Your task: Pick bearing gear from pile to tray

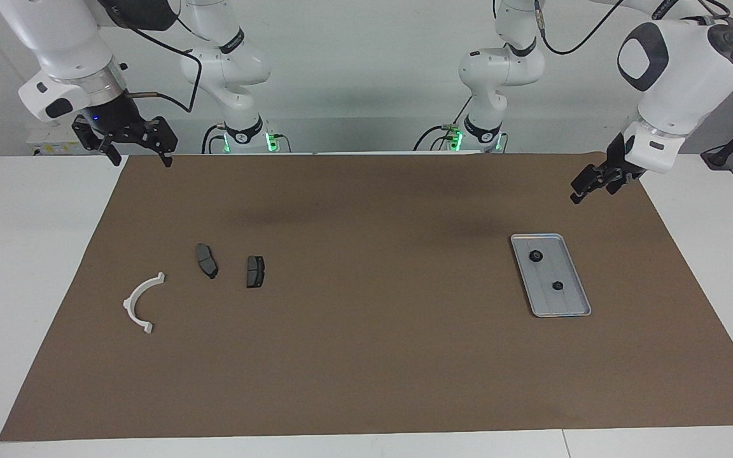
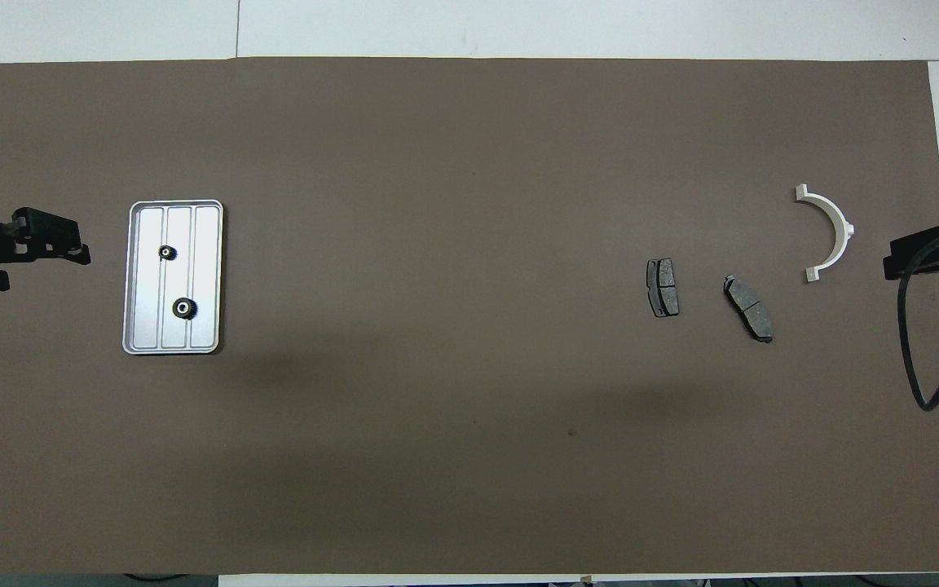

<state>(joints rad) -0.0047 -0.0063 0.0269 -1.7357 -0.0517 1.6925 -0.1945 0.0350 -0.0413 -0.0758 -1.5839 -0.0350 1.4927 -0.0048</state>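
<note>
Bearing gears, two, lie in the tray at the left arm's end of the brown mat, facing view. Left gripper hangs over the mat's corner, empty, jaws apart. Right gripper waits over the other corner, jaws apart, empty.

Overhead view: the gears rest apart inside the tray. White bracket and two brake pads lie toward the right arm's end of the worktop.

One camera sits high across the table, facing the robots. The other looks steeply down from above them. Both take in the whole brown mat
</note>
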